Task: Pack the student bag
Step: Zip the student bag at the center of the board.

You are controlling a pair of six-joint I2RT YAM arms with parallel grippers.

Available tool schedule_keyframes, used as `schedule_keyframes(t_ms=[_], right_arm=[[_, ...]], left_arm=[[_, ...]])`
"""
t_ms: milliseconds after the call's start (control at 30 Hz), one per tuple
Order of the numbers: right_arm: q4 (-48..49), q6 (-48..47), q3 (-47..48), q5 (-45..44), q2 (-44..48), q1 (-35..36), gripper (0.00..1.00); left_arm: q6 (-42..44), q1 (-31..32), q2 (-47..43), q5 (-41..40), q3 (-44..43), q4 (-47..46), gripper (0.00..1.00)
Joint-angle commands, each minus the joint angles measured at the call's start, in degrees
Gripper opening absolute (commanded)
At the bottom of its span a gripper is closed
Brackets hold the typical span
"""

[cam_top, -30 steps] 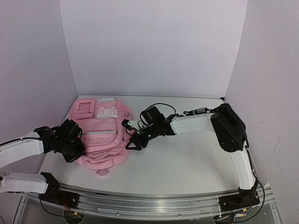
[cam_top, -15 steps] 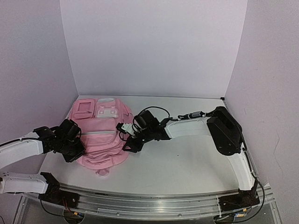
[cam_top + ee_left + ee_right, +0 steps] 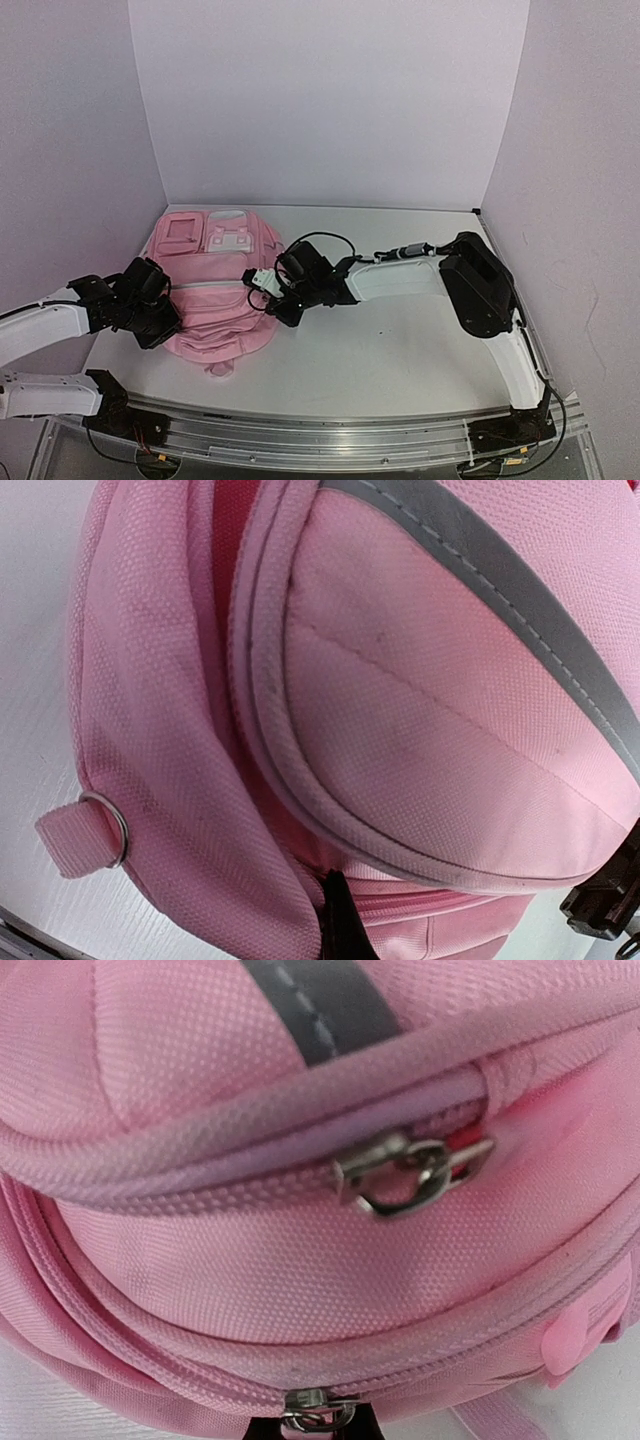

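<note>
The student bag [image 3: 215,285], a big soft pink backpack, lies flat on the left part of the white table. My left gripper [image 3: 160,318] is at its left side, shut on a fold of the bag's fabric; in the left wrist view pink cloth [image 3: 420,730] fills the frame and one dark fingertip [image 3: 345,925] is pinched into it. My right gripper [image 3: 277,303] is at the bag's right edge. The right wrist view shows it [image 3: 318,1428] shut on the lower metal zip pull [image 3: 318,1410]. A second zip slider [image 3: 410,1172] sits higher up.
A pink strap loop with a metal ring [image 3: 85,830] hangs off the bag's near corner. Purple walls [image 3: 330,100] enclose the table on three sides. A metal rail [image 3: 320,430] runs along the near edge. Bare white tabletop [image 3: 400,350] lies to the right of the bag.
My right arm has reached further left onto the bag's edge, and its jaws have closed on the zip pull. The left arm and the bag have hardly moved.
</note>
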State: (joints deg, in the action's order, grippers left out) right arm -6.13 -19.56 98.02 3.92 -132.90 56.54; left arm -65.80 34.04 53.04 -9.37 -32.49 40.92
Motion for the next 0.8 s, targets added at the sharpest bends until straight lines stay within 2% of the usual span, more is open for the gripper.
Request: schedule_keyframes(t_ms=[0, 133, 300, 533, 633, 767], right_arm=[[-0.4, -6.1, -1.0, -11.8, 6.0, -1.0, 0.00], [-2.3, -8.6, -1.5, -14.3, 7.7, -1.3, 0.00], [-2.8, -2.1, 1.3, -16.3, 7.4, -3.1, 0.00], [-3.5, 3.6, 15.1, -26.4, -0.7, -8.2, 0.00], [-3.7, 10.2, 18.7, -23.1, -2.2, -12.1, 0.00], [-3.7, 9.6, 30.0, -21.1, -9.7, -13.3, 0.00]], left_arm=[[3.3, 0.2, 0.1, 1.0, 0.7, 5.8, 0.00], [3.7, 0.2, 0.8, 0.7, 0.6, 5.5, 0.00], [3.8, 0.2, 1.2, 1.4, 0.7, 5.8, 0.00], [2.7, 0.2, 3.6, 1.4, 1.1, 6.8, 0.00], [2.8, 0.2, 4.9, 1.5, 1.1, 6.6, 0.00], [3.7, 0.3, 5.8, 2.2, 1.1, 6.0, 0.00]])
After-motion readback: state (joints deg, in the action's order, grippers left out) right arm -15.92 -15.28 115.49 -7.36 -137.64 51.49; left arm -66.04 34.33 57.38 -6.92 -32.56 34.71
